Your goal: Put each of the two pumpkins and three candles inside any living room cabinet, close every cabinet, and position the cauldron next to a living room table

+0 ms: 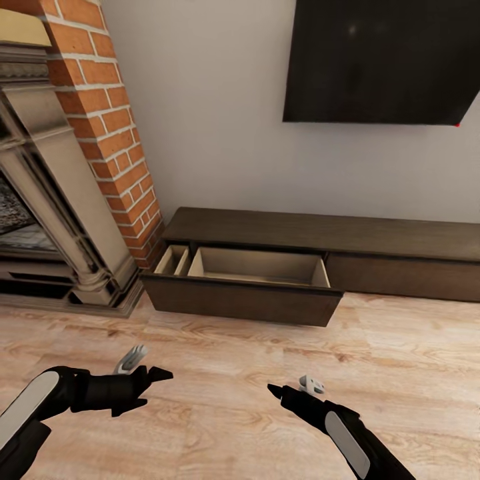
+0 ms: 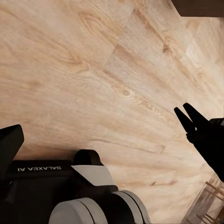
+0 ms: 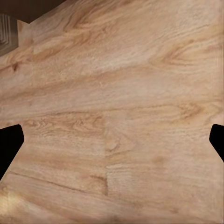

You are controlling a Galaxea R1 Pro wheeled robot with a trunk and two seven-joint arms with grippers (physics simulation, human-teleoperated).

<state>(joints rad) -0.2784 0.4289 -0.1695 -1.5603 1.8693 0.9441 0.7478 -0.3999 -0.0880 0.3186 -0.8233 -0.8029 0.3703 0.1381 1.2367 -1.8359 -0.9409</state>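
Brickwork of the fireplace (image 1: 110, 127) stands at ten o'clock. Beside it, at twelve, the cabinet (image 1: 320, 233) sits against the wall, its left drawer (image 1: 257, 283) pulled out, pale insides bare. A dark screen (image 1: 383, 60) hangs above at one o'clock. Over the wooden floor (image 1: 267, 347), the left gripper (image 1: 157, 387) at eight o'clock and the right gripper (image 1: 275, 390) at five both hang spread, holding nothing.

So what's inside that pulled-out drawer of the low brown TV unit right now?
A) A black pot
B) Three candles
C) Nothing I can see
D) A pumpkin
C: in the head view the open drawer of the cabinet shows only bare pale tan walls and floor.
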